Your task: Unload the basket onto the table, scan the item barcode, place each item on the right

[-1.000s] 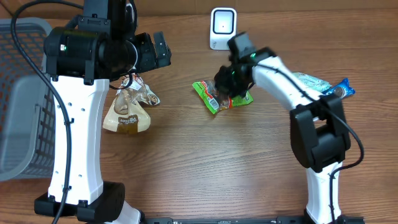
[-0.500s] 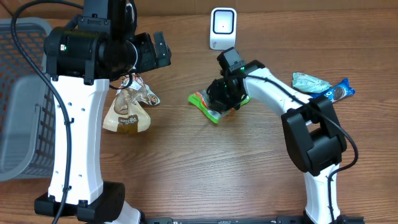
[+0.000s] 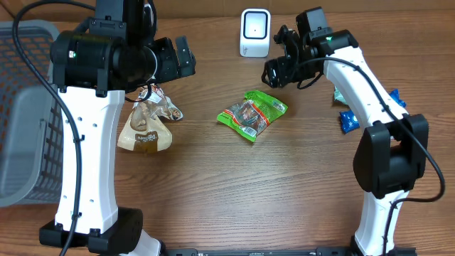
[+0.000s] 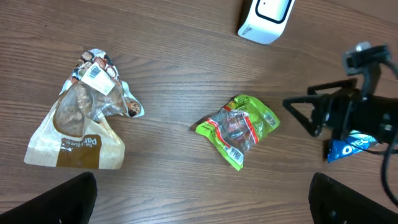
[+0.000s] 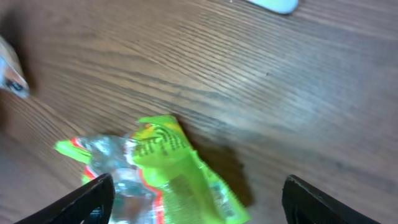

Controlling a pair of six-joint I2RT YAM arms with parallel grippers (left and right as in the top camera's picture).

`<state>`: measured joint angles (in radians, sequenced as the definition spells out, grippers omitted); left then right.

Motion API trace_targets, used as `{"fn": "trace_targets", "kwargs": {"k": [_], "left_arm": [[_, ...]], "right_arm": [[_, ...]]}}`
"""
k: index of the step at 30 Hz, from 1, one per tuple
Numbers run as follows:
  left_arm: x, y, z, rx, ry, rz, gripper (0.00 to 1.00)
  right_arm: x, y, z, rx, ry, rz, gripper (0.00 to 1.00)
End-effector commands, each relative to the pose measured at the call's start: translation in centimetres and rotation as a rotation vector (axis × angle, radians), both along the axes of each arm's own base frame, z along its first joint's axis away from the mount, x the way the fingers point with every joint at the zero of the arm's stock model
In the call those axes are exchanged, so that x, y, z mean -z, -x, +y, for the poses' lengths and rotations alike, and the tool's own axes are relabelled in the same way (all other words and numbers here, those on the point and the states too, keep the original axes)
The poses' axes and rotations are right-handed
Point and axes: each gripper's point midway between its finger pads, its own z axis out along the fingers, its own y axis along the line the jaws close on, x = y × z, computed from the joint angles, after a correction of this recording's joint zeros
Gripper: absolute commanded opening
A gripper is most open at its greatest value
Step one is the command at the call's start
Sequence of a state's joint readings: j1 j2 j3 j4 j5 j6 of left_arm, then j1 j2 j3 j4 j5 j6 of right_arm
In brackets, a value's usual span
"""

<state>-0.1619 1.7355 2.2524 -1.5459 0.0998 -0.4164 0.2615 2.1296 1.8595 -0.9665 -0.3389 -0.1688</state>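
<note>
Right gripper (image 3: 274,71) is spread wide and carrying nothing, hanging between the white scanner (image 3: 254,32) and the green snack packet (image 3: 252,114). The packet lies loose on the table (image 3: 284,185) at centre, with the scanner at its 12 o'clock and the right gripper at its 1 o'clock, not touching it. Left gripper (image 3: 186,60) is also wide and empty, above the tan pouch (image 3: 146,131) at the packet's 9 o'clock. My read: you're between grasps, no scan under way. Next you need to pinch a packet edge, lift, and turn the barcode face to the scanner window. I can't tell which face carries the code. Crinkly film, so it may slip
</note>
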Motion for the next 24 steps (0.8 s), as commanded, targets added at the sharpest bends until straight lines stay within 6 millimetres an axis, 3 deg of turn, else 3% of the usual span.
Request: {"fn": "trace_targets", "kwargs": {"k": [1, 8, 16, 22, 24], "left_arm": [[-0.1, -0.2, 0.0, -0.003, -0.003, -0.005, 1.0], [-0.1, -0.2, 0.0, -0.003, -0.003, -0.005, 1.0], [-0.1, -0.2, 0.0, -0.003, -0.003, -0.005, 1.0], [-0.1, -0.2, 0.0, -0.003, -0.003, -0.005, 1.0], [-0.1, -0.2, 0.0, -0.003, -0.003, -0.005, 1.0]], "right_arm": [[3.6, 1.0, 1.8, -0.31, 0.014, -0.041, 0.9], [6.3, 2.7, 3.1, -0.355, -0.085, 0.063, 1.0], [6.3, 5.7, 5.4, -0.399, -0.185, 0.173, 1.0], [9.6, 6.2, 5.6, -0.416, -0.123, 0.144, 0.98], [10.4, 6.4, 5.4, -0.413, -0.119, 0.144, 0.93]]}}
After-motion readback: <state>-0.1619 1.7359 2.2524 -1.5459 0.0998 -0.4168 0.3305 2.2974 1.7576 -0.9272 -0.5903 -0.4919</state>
